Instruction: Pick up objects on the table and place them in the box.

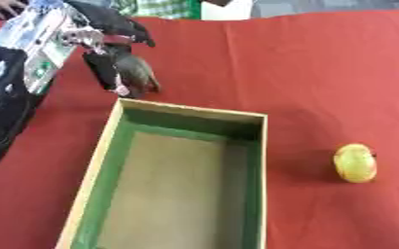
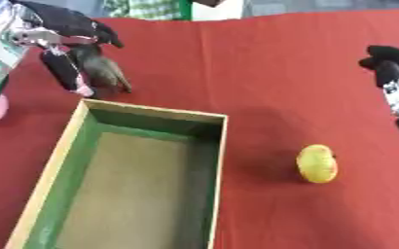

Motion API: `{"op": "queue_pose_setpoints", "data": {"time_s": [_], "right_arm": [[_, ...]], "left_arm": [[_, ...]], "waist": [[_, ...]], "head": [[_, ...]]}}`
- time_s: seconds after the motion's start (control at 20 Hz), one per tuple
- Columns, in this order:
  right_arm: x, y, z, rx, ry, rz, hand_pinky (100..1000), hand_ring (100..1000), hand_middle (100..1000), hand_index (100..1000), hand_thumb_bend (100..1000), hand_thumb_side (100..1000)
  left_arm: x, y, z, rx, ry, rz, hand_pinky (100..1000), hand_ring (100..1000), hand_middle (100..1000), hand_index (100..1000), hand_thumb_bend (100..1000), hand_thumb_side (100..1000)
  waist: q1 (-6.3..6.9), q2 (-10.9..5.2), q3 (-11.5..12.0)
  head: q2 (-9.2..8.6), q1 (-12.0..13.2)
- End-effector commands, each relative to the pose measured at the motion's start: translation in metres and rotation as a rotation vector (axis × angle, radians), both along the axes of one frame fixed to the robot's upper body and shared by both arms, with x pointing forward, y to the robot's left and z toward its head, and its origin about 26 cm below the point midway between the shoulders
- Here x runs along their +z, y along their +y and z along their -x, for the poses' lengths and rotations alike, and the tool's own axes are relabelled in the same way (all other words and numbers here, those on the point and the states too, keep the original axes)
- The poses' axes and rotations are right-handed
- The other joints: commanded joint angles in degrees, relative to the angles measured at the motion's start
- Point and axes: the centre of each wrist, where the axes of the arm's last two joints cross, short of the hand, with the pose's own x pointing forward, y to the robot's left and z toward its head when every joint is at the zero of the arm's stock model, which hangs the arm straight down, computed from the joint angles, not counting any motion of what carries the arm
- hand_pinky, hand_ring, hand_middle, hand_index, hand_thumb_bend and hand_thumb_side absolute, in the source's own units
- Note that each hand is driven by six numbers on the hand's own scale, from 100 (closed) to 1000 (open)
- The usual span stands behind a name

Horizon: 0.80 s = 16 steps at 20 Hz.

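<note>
A worktop (image 1: 305, 73) covered in red cloth fills nearly the whole scene, with only a strip of pale background and a bit of green checked fabric visible along the far edge. A long open box (image 1: 109, 160) with pale wooden rims, green inner walls and a tan floor sits at the lower left, running away from the viewer; nothing lies inside it.

The left hand (image 1: 109, 44), black with silver parts, comes in from the upper left and hangs just beyond the box's far left corner. Its fingers are spread open beside a dark grey-brown object (image 1: 139, 73), which sits on the cloth, close to the box's far rim but outside it.

A small yellow-green fruit (image 2: 317, 163) lies on the cloth to the right of the box, apart from its wall and well away from both hands.

The right hand (image 2: 390, 73) shows at the right edge, dark, with fingers pointing toward the far side and holding nothing.
</note>
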Motion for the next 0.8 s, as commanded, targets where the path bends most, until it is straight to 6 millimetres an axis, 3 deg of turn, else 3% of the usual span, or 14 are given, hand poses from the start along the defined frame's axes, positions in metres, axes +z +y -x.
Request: {"op": "queue_pose_setpoints", "data": {"time_s": [0.05, 0.3, 0.6, 0.8], "right_arm": [[0.007, 0.001, 0.002, 0.003, -0.026, 0.007, 904, 844, 739, 892, 100, 1000], [0.007, 0.002, 0.002, 0.008, -0.024, 0.001, 905, 844, 737, 891, 100, 1000], [0.005, 0.003, 0.002, 0.011, -0.02, -0.012, 906, 844, 735, 891, 100, 1000], [0.004, 0.001, 0.002, -0.005, -0.02, -0.019, 906, 845, 734, 891, 100, 1000]], "left_arm": [[0.01, 0.006, -0.002, 0.028, 0.008, -0.07, 706, 865, 948, 1000, 485, 414], [0.004, 0.009, -0.008, 0.053, 0.023, -0.082, 699, 858, 938, 1000, 424, 370], [0.003, 0.007, -0.011, 0.067, 0.019, -0.095, 672, 842, 910, 1000, 262, 255], [0.001, 0.009, -0.013, 0.087, 0.023, -0.088, 630, 796, 796, 918, 227, 227]], "waist": [[-0.09, -0.89, -0.1], [0.05, -0.68, -0.3], [-0.05, -0.53, -0.9], [-0.22, -0.4, -1.1]], "head": [[-0.39, 0.2], [-0.53, 0.1], [-0.69, 0.1], [-0.66, 0.1]]}}
